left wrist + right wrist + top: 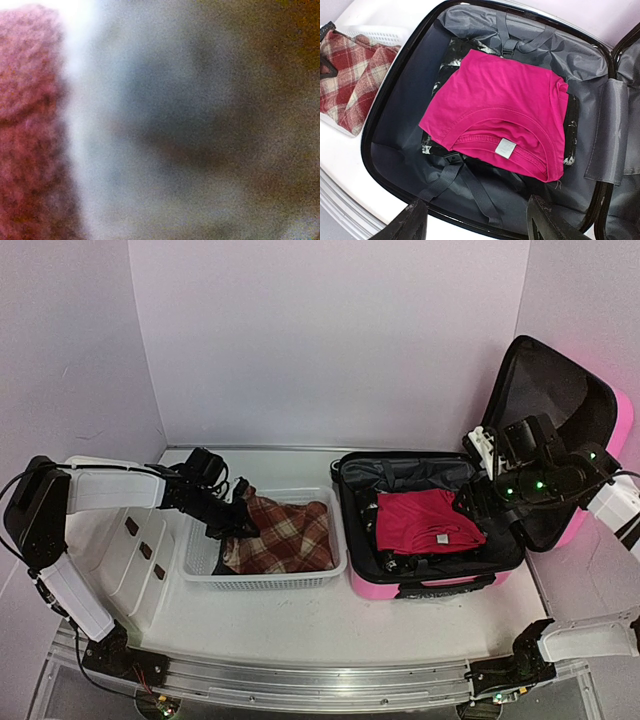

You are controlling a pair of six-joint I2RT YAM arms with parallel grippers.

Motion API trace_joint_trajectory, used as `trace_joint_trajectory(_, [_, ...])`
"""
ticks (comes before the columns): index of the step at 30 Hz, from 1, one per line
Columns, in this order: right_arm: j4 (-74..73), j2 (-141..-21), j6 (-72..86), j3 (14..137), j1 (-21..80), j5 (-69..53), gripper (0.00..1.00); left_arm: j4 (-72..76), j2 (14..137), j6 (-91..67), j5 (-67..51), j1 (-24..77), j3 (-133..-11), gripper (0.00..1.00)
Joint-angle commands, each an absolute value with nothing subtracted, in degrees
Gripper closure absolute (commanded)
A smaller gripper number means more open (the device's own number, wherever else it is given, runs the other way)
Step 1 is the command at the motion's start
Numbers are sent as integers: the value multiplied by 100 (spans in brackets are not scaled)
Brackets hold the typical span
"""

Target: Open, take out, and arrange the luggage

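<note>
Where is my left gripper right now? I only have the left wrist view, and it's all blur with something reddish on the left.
Observer: The left gripper is shut, down at the left end of the plaid cloth in the white basket. I can't tell if it pinches any cloth.
Operator: What's inside the luggage?
Observer: The pink luggage lies open, with a folded pink shirt on top of a dark garment.
Operator: And the right arm?
Observer: The right gripper is open, poised over the luggage near the shirt.
</note>
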State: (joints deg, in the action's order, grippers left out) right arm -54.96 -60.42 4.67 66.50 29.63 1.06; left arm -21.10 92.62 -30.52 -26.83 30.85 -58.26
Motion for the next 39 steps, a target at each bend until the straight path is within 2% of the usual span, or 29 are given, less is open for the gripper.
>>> trace_joint_trajectory(1, [-5389,-6077,545,6877,2964,45,31,-2093,9036,-2740,-2487,3015,-5829,100])
trace_joint_trajectory(6, [-5401,-6203,471,6858,2966,45,32,-2413,8825,-2593,-2140,3010,-5821,98])
trace_joint_trajectory(11, [-5408,-6543,215,6837,2998,-176,32,-2839,8440,-2465,-1494,3019,-5739,83])
trace_joint_trajectory(12, [-5420,-6641,164,6850,3031,-157,32,-2925,8389,-2454,-1418,3015,-5749,80])
trace_joint_trajectory(15, [-5462,-7041,-150,6925,3195,-86,32,-3216,8137,-2450,-1189,3027,-5830,55])
trace_joint_trajectory(18, [-5677,-7546,-407,7157,3529,312,31,-3667,7805,-2457,-828,3030,-6003,36])
trace_joint_trajectory(23, [-6074,-8654,-679,7813,4207,1222,28,-4387,6926,-2366,-211,3111,-6325,36])
trace_joint_trajectory(28, [-6156,-9615,-541,8320,4552,1382,30,-4422,6537,-2601,-1018,3285,-6515,40])
trace_joint_trajectory(32, [-6031,-10142,-225,8491,4623,1307,33,-4338,6546,-2694,-1082,3753,-6612,39])
trace_joint_trajectory(39, [-5203,-10540,389,8181,4629,1362,14,-3964,6913,-2779,-1541,4128,-6678,39])
